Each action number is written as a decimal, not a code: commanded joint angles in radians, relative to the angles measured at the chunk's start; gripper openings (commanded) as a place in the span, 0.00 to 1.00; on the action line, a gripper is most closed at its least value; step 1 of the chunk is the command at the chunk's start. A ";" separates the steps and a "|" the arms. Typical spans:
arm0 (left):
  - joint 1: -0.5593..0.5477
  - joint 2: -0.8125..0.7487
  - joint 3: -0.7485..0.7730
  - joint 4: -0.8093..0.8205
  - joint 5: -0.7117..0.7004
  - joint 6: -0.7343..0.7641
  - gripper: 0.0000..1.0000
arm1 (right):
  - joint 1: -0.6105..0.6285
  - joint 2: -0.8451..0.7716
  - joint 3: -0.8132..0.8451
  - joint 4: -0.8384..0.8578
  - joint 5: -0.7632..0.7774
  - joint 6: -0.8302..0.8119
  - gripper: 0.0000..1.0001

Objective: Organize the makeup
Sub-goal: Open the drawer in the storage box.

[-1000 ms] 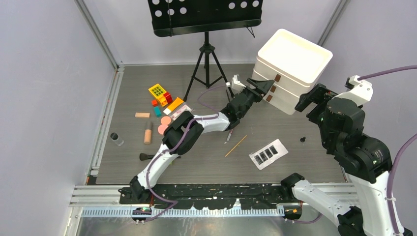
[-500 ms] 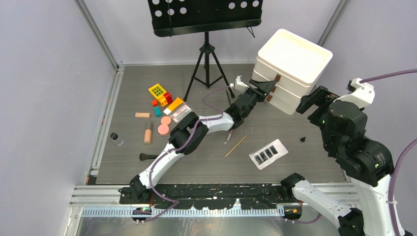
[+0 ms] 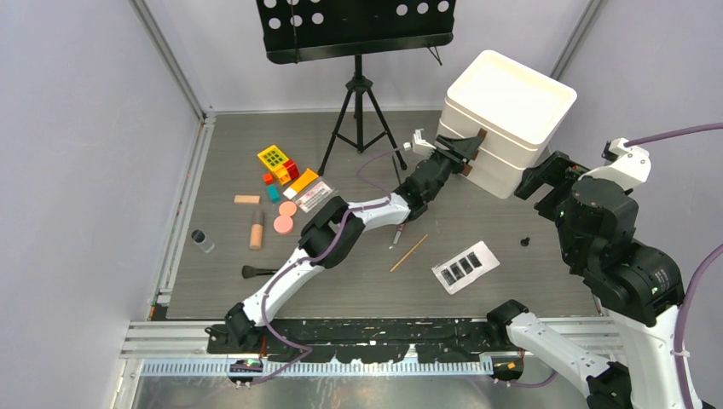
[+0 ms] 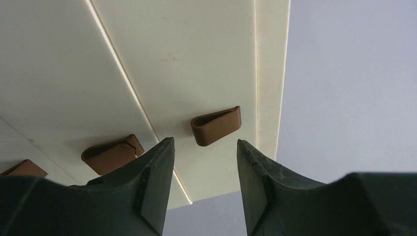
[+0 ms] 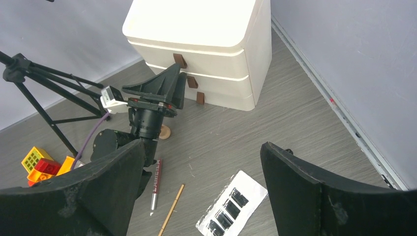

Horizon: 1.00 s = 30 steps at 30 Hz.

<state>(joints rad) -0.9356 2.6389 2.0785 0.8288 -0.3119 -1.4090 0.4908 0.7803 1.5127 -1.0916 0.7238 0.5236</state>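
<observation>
Edging closer, left gripper (image 4: 204,143) gapes empty, top brown handle (image 4: 216,126) just ahead of its tips; lowest handle (image 4: 22,168) cut off at frame edge.

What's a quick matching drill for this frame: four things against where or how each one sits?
Things:
1. left gripper
2. right gripper
3. white palette
4. pink round compact

Places or states:
a. beside the tan tube
b. open, raised, nothing near its jaws
c. open, facing a brown handle of the white drawer box
d. lying flat, right of the thin pencils

Pairs: 1-c, 2-b, 3-d, 4-a
</observation>
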 commanded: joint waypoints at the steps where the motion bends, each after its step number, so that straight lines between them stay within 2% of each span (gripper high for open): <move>1: -0.005 0.020 0.052 0.000 -0.009 -0.013 0.51 | 0.000 -0.008 0.001 0.008 0.013 -0.015 0.92; 15: -0.003 0.074 0.149 -0.022 -0.005 -0.025 0.46 | 0.000 -0.018 -0.003 0.004 0.015 -0.019 0.91; 30: 0.008 0.078 0.169 -0.005 -0.011 -0.030 0.46 | 0.000 -0.013 -0.008 0.003 0.003 -0.013 0.91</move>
<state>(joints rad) -0.9337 2.7171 2.1937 0.7887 -0.3115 -1.4372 0.4908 0.7696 1.5066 -1.0950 0.7231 0.5175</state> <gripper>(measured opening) 0.461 0.913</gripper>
